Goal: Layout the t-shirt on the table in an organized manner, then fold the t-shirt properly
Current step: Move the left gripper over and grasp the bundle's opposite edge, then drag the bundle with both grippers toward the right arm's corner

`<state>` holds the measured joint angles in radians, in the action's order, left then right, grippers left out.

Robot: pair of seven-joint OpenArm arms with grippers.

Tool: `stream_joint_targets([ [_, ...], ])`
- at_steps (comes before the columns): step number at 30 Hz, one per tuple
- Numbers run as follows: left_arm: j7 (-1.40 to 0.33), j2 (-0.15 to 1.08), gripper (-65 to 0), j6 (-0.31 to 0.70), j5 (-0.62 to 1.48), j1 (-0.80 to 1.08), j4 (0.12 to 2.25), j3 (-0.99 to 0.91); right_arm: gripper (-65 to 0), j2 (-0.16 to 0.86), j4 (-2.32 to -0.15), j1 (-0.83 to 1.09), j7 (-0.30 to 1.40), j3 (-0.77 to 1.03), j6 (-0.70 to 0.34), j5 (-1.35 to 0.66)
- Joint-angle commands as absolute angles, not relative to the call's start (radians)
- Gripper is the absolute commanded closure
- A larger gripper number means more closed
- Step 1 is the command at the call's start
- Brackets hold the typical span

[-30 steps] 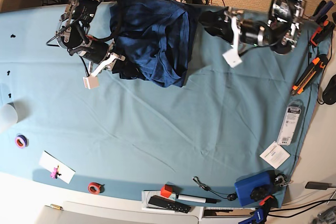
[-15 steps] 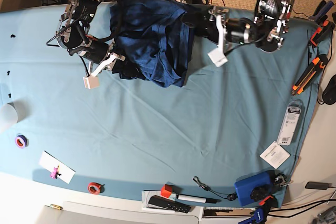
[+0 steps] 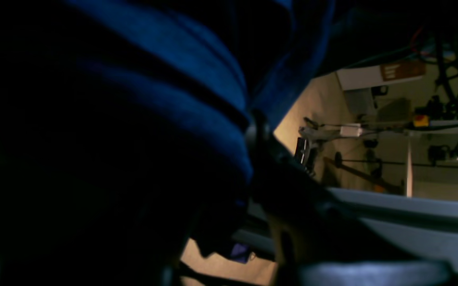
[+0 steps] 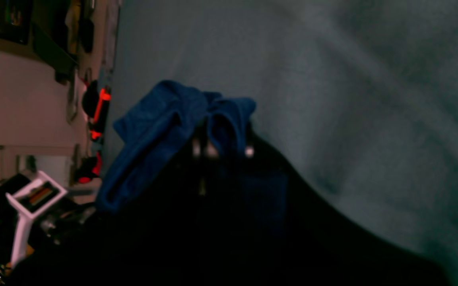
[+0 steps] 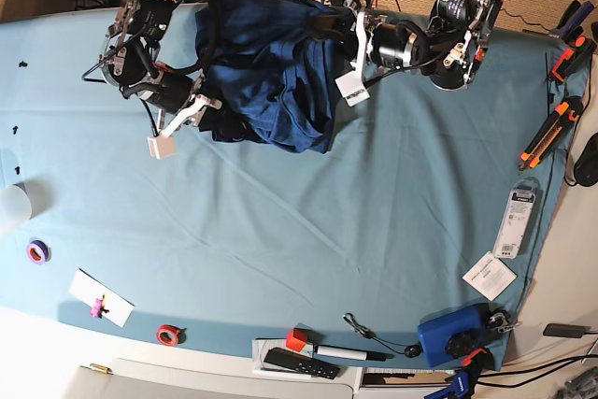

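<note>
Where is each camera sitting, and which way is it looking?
Base: high above, looking straight down on the light teal cloth-covered table, the crumpled dark navy-blue fabric t-shirt and both black arms.
Left wrist: on the left arm, pressed against the shirt, looking sideways past it to the room; a dark part of its own claw shows.
Right wrist: on the right arm, looking along its dark right claw, shut on a blue shirt fold, toward the table.
Shared: all three see the shirt.
</note>
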<state>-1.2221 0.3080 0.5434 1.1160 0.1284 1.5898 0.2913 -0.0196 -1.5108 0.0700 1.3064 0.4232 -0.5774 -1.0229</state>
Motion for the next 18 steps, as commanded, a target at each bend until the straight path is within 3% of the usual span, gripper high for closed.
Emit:
stream_joint_targets([
  [1, -1.264, 0.308, 0.0, 0.518, 1.077, 0.127, 1.576, 0.305, 0.0, -0.022, -1.518, 0.049, 1.311, 0.422, -0.592, -1.058],
  [9, -1.230, 0.292, 0.0, 0.492, 0.987, 0.003, 1.575, 0.305, 0.0, -0.022, -1.519, -0.010, 1.309, 0.471, -0.598, -1.058],
  [18, -1.206, 0.189, 0.0, 0.490, 0.941, -0.099, 1.575, 0.305, 0.0, -0.022, -1.523, -0.016, 1.348, 0.669, -0.599, -1.121],
])
